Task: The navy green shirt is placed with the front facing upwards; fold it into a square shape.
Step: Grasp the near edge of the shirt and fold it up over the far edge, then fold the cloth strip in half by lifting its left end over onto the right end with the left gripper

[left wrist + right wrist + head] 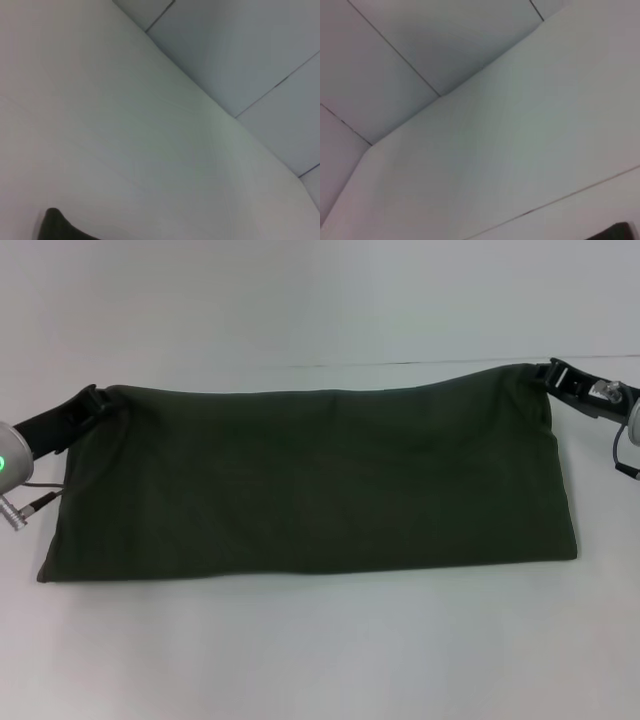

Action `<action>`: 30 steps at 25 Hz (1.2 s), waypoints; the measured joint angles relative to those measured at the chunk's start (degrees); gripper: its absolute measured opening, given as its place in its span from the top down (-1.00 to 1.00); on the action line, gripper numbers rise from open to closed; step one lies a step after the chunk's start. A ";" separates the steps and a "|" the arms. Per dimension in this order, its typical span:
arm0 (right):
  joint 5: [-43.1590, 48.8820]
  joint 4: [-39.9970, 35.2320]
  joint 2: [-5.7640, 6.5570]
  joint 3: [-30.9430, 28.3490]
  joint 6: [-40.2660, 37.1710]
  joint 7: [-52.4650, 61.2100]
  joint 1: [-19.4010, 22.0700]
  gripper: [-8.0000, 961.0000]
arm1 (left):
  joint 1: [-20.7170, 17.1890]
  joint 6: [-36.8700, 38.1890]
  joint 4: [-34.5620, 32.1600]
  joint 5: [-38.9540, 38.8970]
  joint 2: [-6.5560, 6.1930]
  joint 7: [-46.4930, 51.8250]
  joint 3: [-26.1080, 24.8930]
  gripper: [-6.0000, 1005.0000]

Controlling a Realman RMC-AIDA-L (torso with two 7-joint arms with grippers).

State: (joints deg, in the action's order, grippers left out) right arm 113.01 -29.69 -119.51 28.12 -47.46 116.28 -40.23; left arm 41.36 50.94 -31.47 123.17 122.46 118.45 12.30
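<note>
Soft dark green cotton shirt (310, 485) lies folded into a long band across the middle of the white worktop (320, 650).
It looks light and floppy; left pincer (98, 400) and right pincer (548, 375) touch its upper corners, good places to hold, grip unclear.

Shirt (310, 485) spans the table (320, 650) middle, a gripper at each far corner. Bare table before and behind it; nothing else stands in the way
</note>
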 joint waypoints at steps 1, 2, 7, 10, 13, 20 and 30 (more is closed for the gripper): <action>-0.98 0.41 -0.01 0.00 0.20 -0.96 -0.01 0.91 | 0.02 -0.31 0.21 -0.53 0.12 -0.49 0.00 0.93; -1.70 0.74 -0.01 0.01 0.43 -1.70 -0.02 0.90 | -0.01 -0.53 0.45 -1.31 0.20 -1.24 0.00 0.93; -2.95 2.21 -0.02 0.18 2.80 -3.46 -0.50 0.82 | -0.75 -2.32 1.58 -6.69 0.94 -5.55 -0.02 0.93; -3.42 2.47 -0.02 0.18 3.57 -3.65 -0.56 0.78 | -0.93 -4.13 2.69 -10.92 1.43 -9.83 -0.07 0.88; -5.71 3.18 -0.02 0.17 3.76 -5.36 -0.40 0.73 | -1.03 -4.38 4.87 -15.22 1.46 -15.69 -0.12 0.75; -8.65 4.42 -0.02 0.11 3.78 -7.71 0.07 0.20 | -1.15 -4.16 6.51 -20.47 1.45 -20.98 -0.14 0.47; -8.39 4.06 2.38 0.11 -6.39 -7.03 2.64 -0.40 | -4.51 9.53 5.36 -20.18 -0.77 -18.22 5.56 -0.15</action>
State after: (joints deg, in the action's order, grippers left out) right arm 104.62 -25.63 -117.13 28.23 -53.85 109.25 -37.59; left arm 36.85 60.48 -26.11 103.00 121.68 100.24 17.86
